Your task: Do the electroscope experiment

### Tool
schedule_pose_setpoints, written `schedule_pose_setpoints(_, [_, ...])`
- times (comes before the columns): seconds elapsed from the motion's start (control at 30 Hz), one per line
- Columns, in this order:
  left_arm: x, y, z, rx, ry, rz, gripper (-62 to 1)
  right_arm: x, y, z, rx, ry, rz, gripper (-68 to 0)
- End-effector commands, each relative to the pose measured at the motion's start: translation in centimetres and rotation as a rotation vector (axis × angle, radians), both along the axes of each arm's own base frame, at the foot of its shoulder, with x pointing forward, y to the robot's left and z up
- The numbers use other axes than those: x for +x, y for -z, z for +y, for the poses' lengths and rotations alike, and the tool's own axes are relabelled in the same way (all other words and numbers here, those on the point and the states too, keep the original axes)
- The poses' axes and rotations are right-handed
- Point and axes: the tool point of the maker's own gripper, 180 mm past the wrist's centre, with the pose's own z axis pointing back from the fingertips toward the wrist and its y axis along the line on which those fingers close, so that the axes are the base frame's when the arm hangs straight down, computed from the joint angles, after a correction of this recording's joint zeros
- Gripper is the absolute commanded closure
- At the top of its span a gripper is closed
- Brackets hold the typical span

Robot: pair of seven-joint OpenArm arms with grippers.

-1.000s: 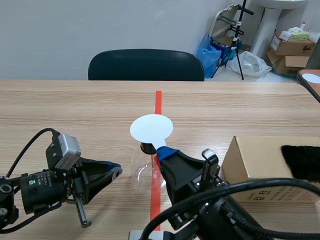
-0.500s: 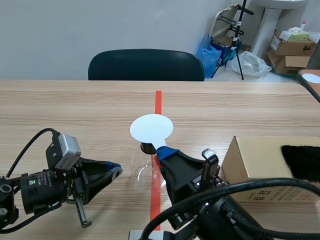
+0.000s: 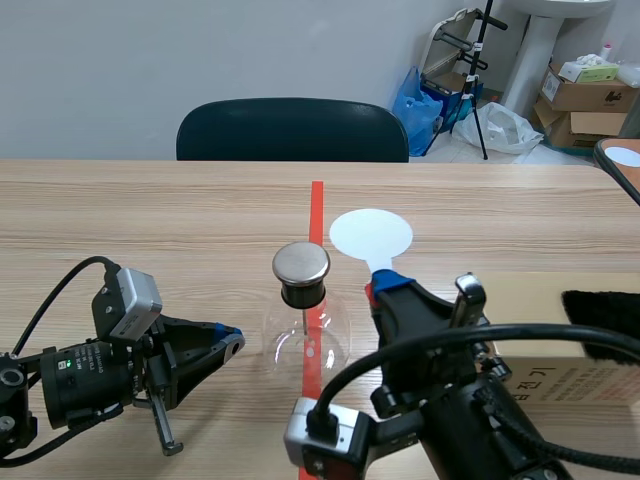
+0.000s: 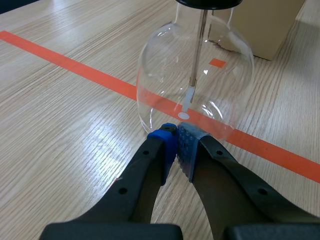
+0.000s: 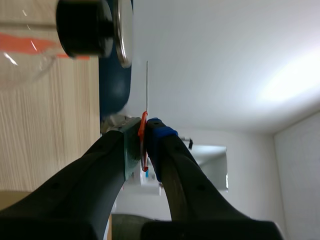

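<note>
1. The right pincer [image 3: 386, 284] is clamped on the stem of the white disc [image 3: 370, 235]. In its wrist view the thin disc shows edge-on, pinched between the pads [image 5: 132, 145]. That grip should be kept firm and the wrist level, so the disc stays flat.
2. The left pincer [image 4: 176, 144] is closed on nothing and lies low on the bench [image 3: 150, 220], its tips just beside the base of the glass flask [image 4: 195, 85]. It is best left there as a stop, without pressing: a light, round flask is likely to slide or roll.
3. The electroscope [image 3: 303, 320] stands on the orange-red tape line [image 4: 75, 65]. Inside the flask, the leaf [image 4: 188, 96] hangs straight from the rod.
4. Its metal cap [image 3: 301, 262] is bare. The disc is off to its right and a little beyond it, apart from it.
5. The step in hand looks to be taking the disc away from the cap. It should move off slowly, and neither the cap nor the glass neck should be met.
6. The black cloth [image 3: 605, 320] lies on the cardboard box [image 3: 590, 375], in reach for a fresh rub.
7. A chair [image 3: 292, 128] stands beyond the bench.
</note>
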Motion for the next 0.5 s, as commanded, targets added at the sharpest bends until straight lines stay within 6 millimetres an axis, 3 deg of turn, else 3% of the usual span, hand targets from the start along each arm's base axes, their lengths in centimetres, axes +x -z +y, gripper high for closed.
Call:
schedule_pose_setpoints(0.0, [0.3,-1.0,-0.7,-0.039,0.001,-0.020,-3.0,0.6,-1.0,-0.6,0.010,0.033,-0.035,-1.1])
schedule_pose_setpoints(0.47, [0.1,-0.9,-0.7,-0.041,0.001,-0.015,-3.0,1.9,-1.2,-5.3,0.019,0.304,-0.044,-1.1])
